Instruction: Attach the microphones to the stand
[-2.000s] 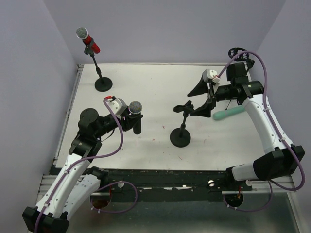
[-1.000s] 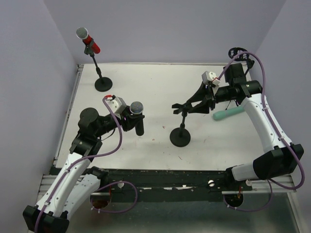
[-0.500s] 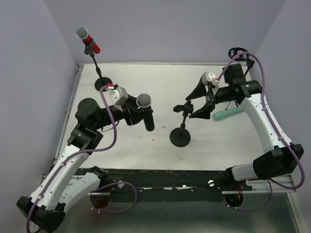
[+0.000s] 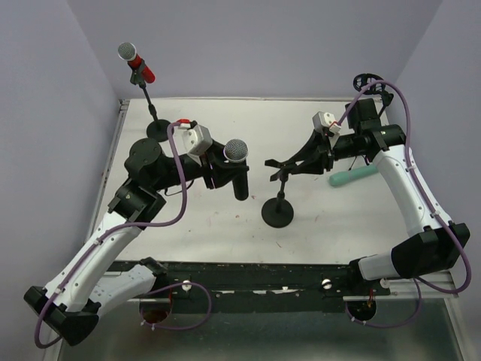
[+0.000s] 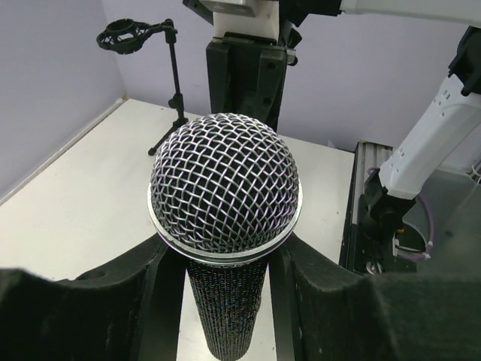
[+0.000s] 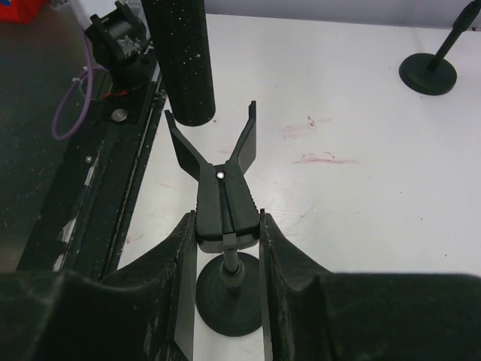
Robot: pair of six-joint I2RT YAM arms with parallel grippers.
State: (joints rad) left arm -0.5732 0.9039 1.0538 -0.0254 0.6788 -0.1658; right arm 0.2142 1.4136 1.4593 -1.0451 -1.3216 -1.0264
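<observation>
The left gripper (image 4: pixel 228 175) has carried the black microphone (image 4: pixel 240 186) right and up toward frame centre, close beside the clip (image 4: pixel 272 165) of the stand (image 4: pixel 277 213). The right gripper (image 4: pixel 291 166), spread wide a moment ago, has closed on that clip.

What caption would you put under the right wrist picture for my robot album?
Right fingers pinch the stand's clip, its mouth open toward the black microphone close by.

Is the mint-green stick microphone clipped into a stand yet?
No, the mint-green stick microphone lies flat on the white table, free of any clip.
</observation>
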